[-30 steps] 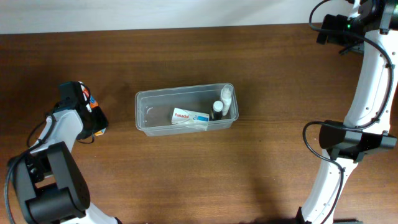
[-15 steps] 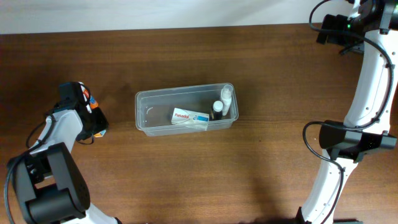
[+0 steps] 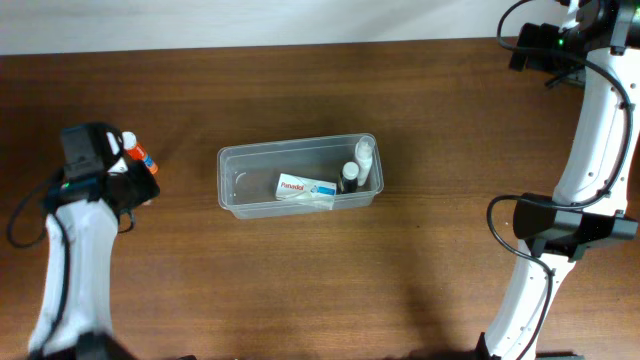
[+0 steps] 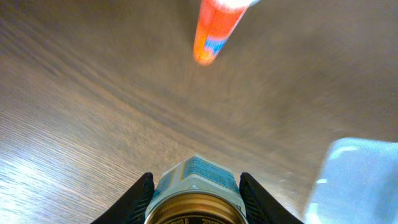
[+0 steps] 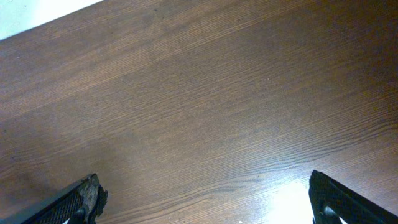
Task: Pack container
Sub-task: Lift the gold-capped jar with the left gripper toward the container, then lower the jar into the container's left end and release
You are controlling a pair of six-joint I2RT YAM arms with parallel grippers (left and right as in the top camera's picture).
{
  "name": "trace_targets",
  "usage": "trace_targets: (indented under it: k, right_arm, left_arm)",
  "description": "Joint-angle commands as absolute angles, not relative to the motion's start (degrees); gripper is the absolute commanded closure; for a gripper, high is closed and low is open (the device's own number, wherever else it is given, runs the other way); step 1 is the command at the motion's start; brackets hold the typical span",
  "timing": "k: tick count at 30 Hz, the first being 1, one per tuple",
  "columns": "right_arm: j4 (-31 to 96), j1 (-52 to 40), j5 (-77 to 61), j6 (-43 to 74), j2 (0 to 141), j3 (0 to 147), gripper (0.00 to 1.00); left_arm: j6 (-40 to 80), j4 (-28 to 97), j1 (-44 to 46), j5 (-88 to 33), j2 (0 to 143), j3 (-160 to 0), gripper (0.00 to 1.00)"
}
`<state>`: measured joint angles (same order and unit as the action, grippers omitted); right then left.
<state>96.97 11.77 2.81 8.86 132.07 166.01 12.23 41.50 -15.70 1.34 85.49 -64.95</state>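
The container (image 3: 226, 160) is a clear rectangular bin at the table's middle; it holds a white Panadol box (image 3: 305, 187), a dark bottle (image 3: 349, 176) and a white bottle (image 3: 363, 152). It shows blurred at the lower right of the left wrist view (image 4: 360, 180). My left gripper (image 4: 196, 186) (image 3: 122, 185) is shut on a small jar (image 4: 200, 173) with a gold lid and blue label, left of the container. My right gripper (image 5: 202, 199) is open wide and empty over bare wood at the far right corner (image 3: 527, 45).
An orange and white stick (image 3: 138, 155) lies on the table just beside my left gripper, ahead of the jar in the left wrist view (image 4: 214, 31). The right arm's base stands at the table's right front (image 3: 560, 225).
My left arm has swung up and to the left with the jar held in its jaws. The container, its contents and the right arm have not moved.
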Motion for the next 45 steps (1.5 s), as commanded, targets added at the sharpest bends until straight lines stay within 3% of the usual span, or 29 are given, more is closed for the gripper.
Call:
trace_targets:
  k: [1,9,20,45]
  right_arm:
    - [97.3,12.0,3.3,9.3,131.5,165.9,0.02]
    - [97.3,12.0,3.3,9.3,131.5,165.9,0.02]
    - [97.3,12.0,3.3,9.3,131.5,165.9,0.02]
    - [97.3,12.0,3.3,9.3,131.5,165.9,0.02]
  left_arm:
    - [11.9,42.0,-14.2,0.9,76.8,-66.7,0.72]
    - [12.0,37.5,-4.1,0.9,69.5,-66.7,0.70]
    - [14.1,30.9,11.9,7.6,77.7,-66.7,0.67]
    - [15.4,26.7,14.6,7.6,101.4,-66.7,0.66]
